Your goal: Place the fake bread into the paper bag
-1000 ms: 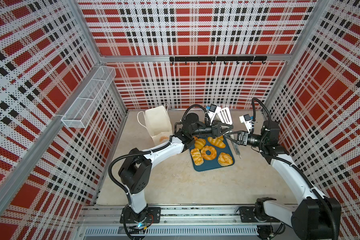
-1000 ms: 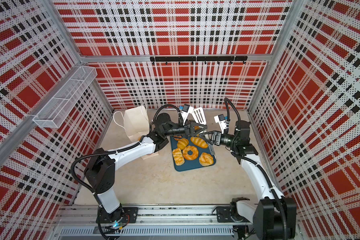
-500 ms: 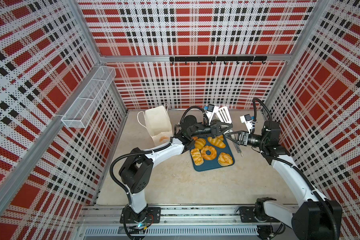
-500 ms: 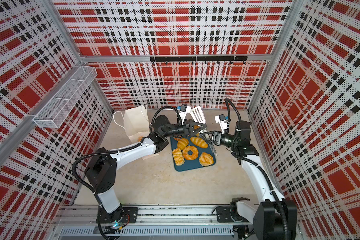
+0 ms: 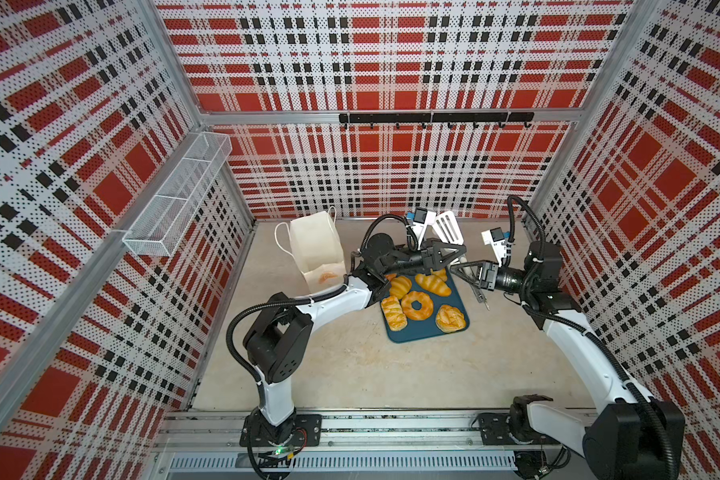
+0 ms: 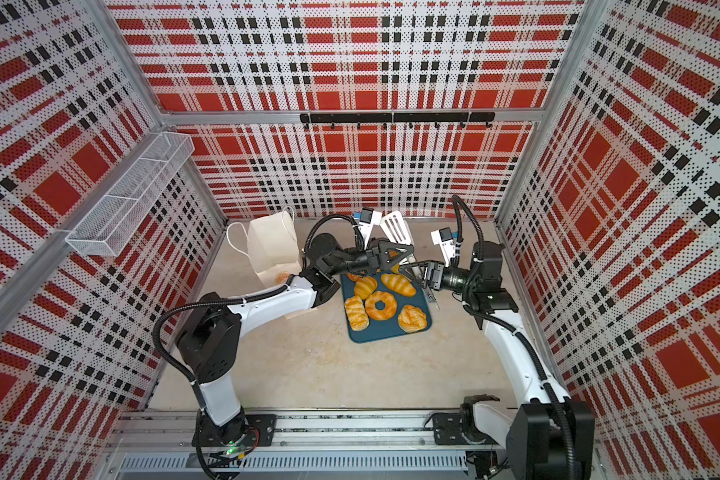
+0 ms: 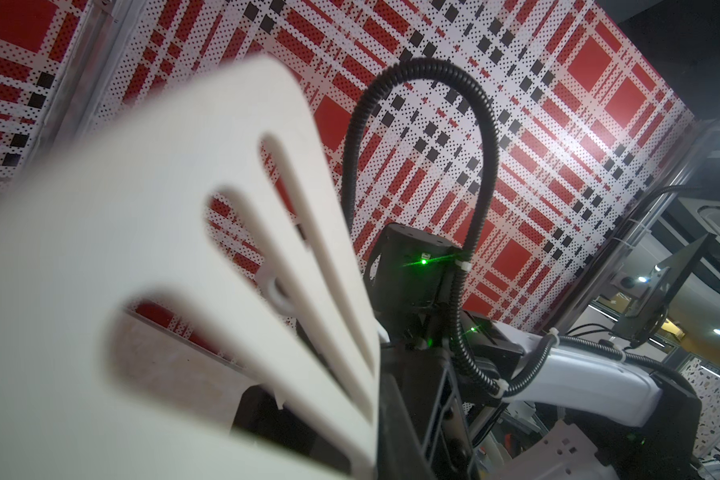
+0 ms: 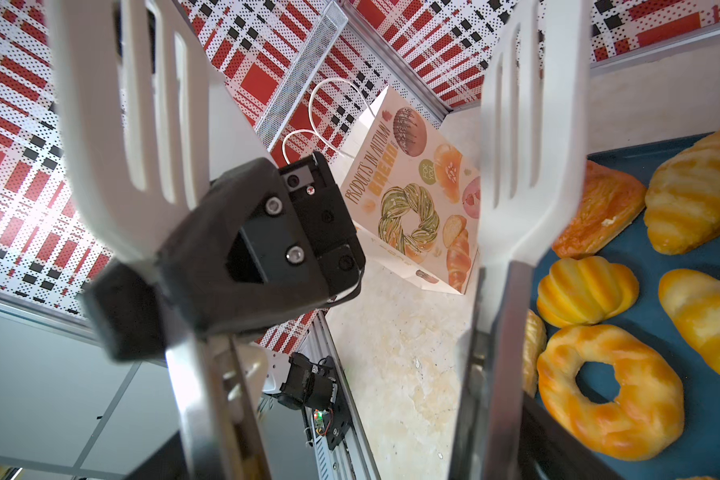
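Top views, paper bag [image 5: 314,245] [image 6: 273,245]: standing at the back left of the counter [image 5: 350,374], mouth open, apart from the tray. There's an orange patch low on it; print or pastry, I cannot tell.
Top views, fake bread [image 5: 400,286] [image 6: 398,284]: golden croissants, buns and the ring doughnut [image 5: 417,305] all sit on the dark-blue tray [image 5: 416,332] [image 6: 375,334].
Top views, left end effector [image 5: 449,253] [image 6: 400,255]: stretched across above the tray's back edge, clamped on the white tongs [image 5: 447,226].
Top views, right end effector [image 5: 464,272] [image 6: 416,270]: facing the left one, almost tip to tip, at the tray's back right corner.
Left wrist, tongs [image 7: 142,249]: one slotted white blade fills the picture, close and blurred.
Right wrist, left end effector [image 8: 192,249]: closed tight on the neck of one tong blade.
Right wrist, right end effector: the two metal tong arms run out between its fingers, spread wide; it grips them at the handle end.
Right wrist, fake bread: on the tray just beside the second blade [image 8: 528,145], the orange-brown triangular piece [image 8: 599,208] nearest it.
Right wrist, paper bag [image 8: 412,187]: beyond the blades, printed side showing.
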Motion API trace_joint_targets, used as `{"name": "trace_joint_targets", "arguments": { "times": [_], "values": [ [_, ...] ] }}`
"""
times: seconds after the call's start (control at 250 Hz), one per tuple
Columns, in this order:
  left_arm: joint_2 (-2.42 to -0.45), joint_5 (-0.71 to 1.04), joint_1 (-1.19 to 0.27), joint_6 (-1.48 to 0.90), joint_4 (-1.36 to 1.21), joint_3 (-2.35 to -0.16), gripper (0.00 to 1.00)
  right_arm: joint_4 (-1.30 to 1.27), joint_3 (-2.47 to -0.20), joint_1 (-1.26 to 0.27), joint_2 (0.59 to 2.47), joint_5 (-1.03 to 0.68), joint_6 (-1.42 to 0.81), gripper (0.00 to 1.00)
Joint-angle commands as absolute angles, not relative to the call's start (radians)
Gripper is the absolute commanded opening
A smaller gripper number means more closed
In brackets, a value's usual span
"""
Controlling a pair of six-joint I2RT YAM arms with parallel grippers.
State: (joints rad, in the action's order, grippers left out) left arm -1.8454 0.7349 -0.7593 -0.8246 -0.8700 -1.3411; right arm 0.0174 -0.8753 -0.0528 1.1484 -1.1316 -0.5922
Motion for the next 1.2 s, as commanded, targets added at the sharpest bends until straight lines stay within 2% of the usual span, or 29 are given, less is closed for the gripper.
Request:
{"name": "trace_joint_targets", "arguments": {
  "times": [0.0, 0.144, 0.448, 0.784, 1.016, 1.125, 1.193],
  "values": [
    [-1.851, 0.716, -0.772, -0.858, -0.977, -1.348, 0.05, -0.093, -0.885, -0.053, 1.132, -1.126, -0.631, 0.89],
    [-1.852, 0.71, -0.772, -0.867, -0.994, -1.348, 0.05, -0.101, -0.879, -0.052, 1.137, -1.138, -0.636, 0.85],
    [-1.857, 0.7, -0.77, -0.873, -1.003, -1.353, 0.06, -0.05, -0.878, -0.052, 1.123, -1.137, -0.601, 0.86],
    [-1.85, 0.68, -0.771, -0.858, -0.971, -1.351, 0.1, -0.003, -0.89, -0.052, 1.126, -1.135, -0.572, 0.73],
    [-1.833, 0.656, -0.769, -0.832, -0.94, -1.337, 0.17, 0.061, -0.903, -0.051, 1.119, -1.119, -0.525, 0.72],
    [-1.82, 0.643, -0.767, -0.826, -0.937, -1.324, 0.22, 0.102, -0.914, -0.048, 1.117, -1.109, -0.502, 0.72],
    [-1.814, 0.637, -0.766, -0.822, -0.934, -1.317, 0.29, 0.112, -0.916, -0.042, 1.117, -1.108, -0.499, 0.72]
  ]
}}
